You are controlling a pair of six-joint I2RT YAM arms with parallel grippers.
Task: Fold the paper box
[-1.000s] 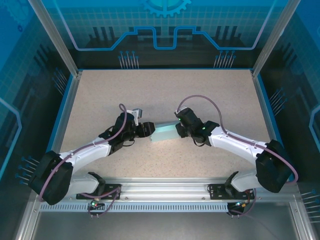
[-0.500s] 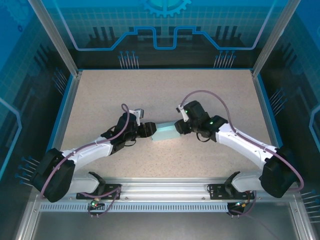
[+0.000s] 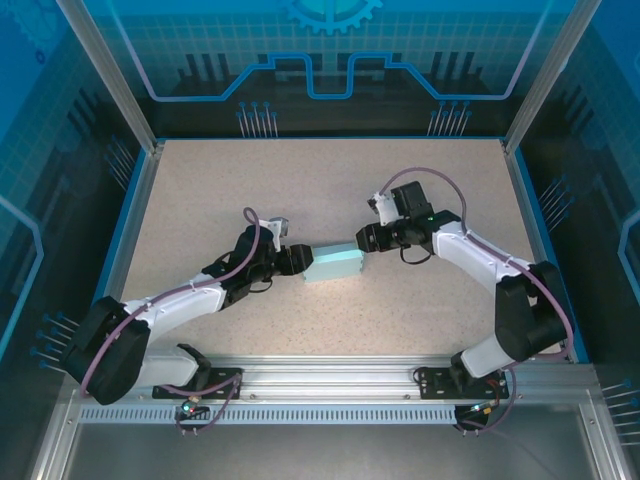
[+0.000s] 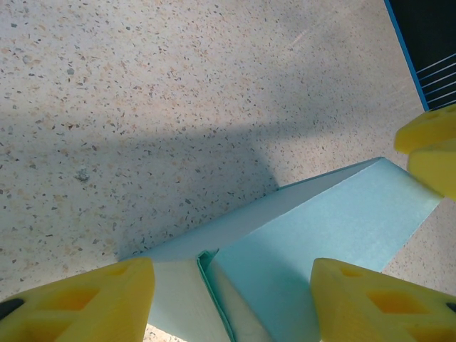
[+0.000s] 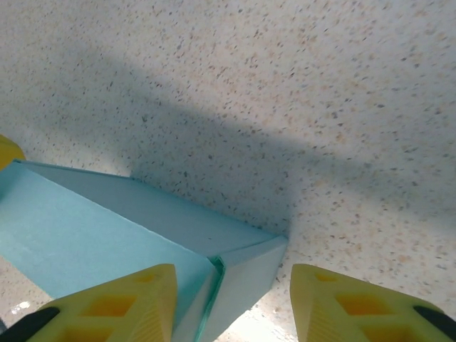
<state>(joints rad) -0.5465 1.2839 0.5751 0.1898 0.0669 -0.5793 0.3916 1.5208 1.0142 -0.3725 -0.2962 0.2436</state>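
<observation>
The paper box (image 3: pixel 333 265) is a small pale-blue closed card box lying mid-table between my two arms. My left gripper (image 3: pixel 300 261) is at its left end. In the left wrist view the yellow fingers (image 4: pixel 78 299) press on both sides of the box (image 4: pixel 335 221), where a folded seam shows. My right gripper (image 3: pixel 362 241) is at the right end and open. In the right wrist view one finger (image 5: pixel 114 306) overlaps the box (image 5: pixel 85 228), and bare table separates the other finger (image 5: pixel 356 303) from the box corner.
The speckled beige table (image 3: pixel 330 180) has a blue raised border (image 3: pixel 131 220) on its sides and back. An aluminium rail (image 3: pixel 330 375) carrying both arm bases runs along the near edge. Free tabletop lies behind and in front of the box.
The right gripper has opened and its wrist has turned, with its fingers still at the box's end. The left arm and the box have barely moved.
</observation>
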